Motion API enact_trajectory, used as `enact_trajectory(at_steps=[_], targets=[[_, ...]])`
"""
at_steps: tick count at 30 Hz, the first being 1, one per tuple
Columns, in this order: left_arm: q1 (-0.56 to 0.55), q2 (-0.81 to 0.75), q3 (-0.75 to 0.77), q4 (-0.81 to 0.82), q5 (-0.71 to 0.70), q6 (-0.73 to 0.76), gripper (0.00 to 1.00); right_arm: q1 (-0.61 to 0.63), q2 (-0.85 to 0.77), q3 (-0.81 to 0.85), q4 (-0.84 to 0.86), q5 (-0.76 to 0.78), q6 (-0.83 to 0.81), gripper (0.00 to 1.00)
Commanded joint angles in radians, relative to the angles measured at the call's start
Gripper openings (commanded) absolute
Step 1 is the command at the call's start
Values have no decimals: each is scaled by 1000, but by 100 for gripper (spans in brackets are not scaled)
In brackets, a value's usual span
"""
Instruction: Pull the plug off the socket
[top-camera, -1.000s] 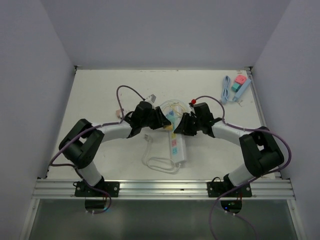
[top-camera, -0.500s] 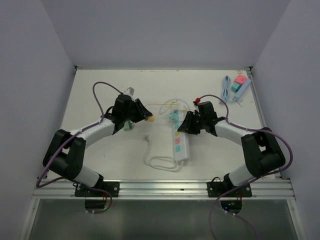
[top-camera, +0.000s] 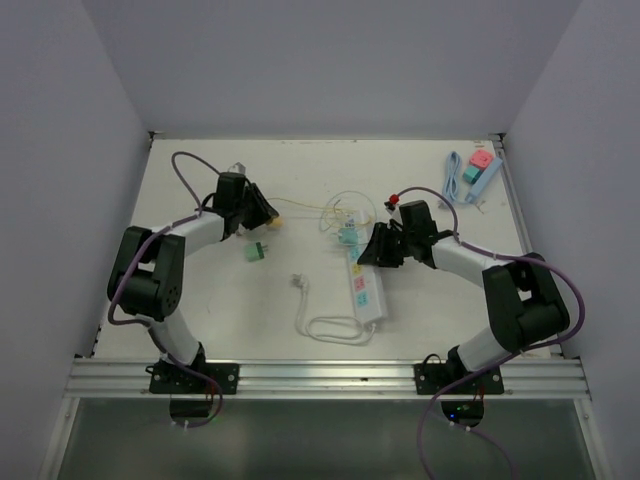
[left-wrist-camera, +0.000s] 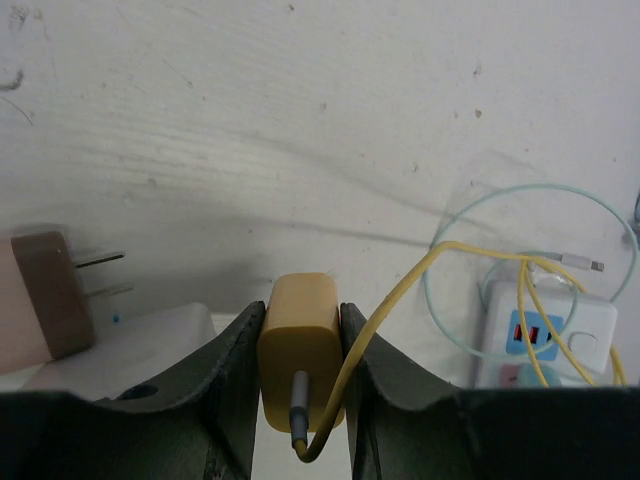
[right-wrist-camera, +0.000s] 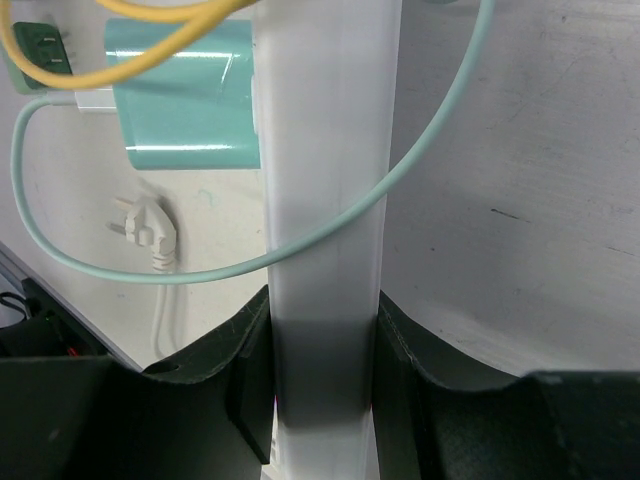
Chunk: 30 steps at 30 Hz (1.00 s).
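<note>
My left gripper (top-camera: 266, 221) is shut on a yellow plug (left-wrist-camera: 300, 345), held off to the left of the white power strip (top-camera: 366, 292). The plug's yellow cable (top-camera: 305, 205) runs back toward the strip. In the left wrist view the plug sits between my fingers (left-wrist-camera: 235, 370), with the strip (left-wrist-camera: 545, 335) at the far right. My right gripper (top-camera: 373, 250) is shut on the strip near its middle. A teal charger (right-wrist-camera: 185, 95) is plugged into the strip, also seen from above (top-camera: 348, 236).
A green plug (top-camera: 257, 251) lies loose on the table below my left gripper. A pink-and-brown two-pin plug (left-wrist-camera: 45, 295) lies left of it. The strip's white cord (top-camera: 335, 328) loops near the front. Pink and blue items (top-camera: 480, 170) sit back right.
My left gripper has moved left and back, away from the strip, carrying the yellow plug and drawing its cable out. The right gripper stays on the strip, which shifted slightly.
</note>
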<state>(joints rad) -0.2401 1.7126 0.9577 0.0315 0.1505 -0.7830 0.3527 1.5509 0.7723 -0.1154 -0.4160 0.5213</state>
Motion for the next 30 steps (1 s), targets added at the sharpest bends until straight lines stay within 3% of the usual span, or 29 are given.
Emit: enact_trajectory(at_steps=[1,4,8,10,11,14,17,22,30], targets=[[31,60,88,-5,-32,56,2,2,12,-27,-116,17,-89,0],[44,82,107,-8,-26,64,13,3,14,-39,-106,10,-83,0],[45,67,99,-1,21,64,47,3,18,-39,-102,8,-81,0],[44,38,84,-4,40,65,59,3,18,-33,-105,8,-81,0],[45,25,78,-8,44,67,70,3,20,-31,-109,8,-81,0],[45,-33,49,-18,78,68,86,3,26,-21,-115,8,-81,0],[39,-99,18,-30,113,65,92,3,35,-11,-115,8,-79,0],[-10,-227,-48,-93,103,56,91,3,49,-2,-110,-1,-69,0],[-218,-277,-66,-85,67,-45,86,14,49,2,-104,5,-61,0]])
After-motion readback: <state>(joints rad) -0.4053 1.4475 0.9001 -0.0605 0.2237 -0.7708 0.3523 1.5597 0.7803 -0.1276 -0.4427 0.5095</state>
